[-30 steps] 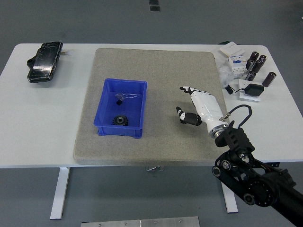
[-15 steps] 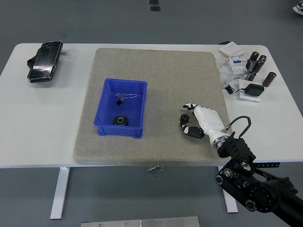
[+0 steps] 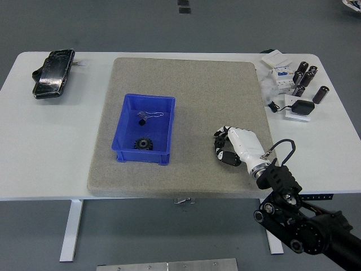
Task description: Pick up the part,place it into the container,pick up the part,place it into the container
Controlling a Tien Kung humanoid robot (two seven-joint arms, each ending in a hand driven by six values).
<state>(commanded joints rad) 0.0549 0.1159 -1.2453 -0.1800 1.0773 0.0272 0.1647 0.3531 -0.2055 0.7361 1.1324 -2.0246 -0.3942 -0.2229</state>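
Right hand [image 3: 230, 148] low over grey mat [image 3: 192, 79], fingers curled, gripping a small black gear. Blue bin [image 3: 145, 135] lies well to hand's left; gear [image 3: 143, 144] and small part [image 3: 142, 119] already inside. No loose part seen nr hand. Left arm absent.

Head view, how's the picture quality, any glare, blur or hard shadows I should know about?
Head view: lighting is even and soft, with only faint shadows beside the blue bin and under the right hand; the white table is bright but not washed out; focus is sharp across the grey mat, and the small parts inside the bin are still discernible.
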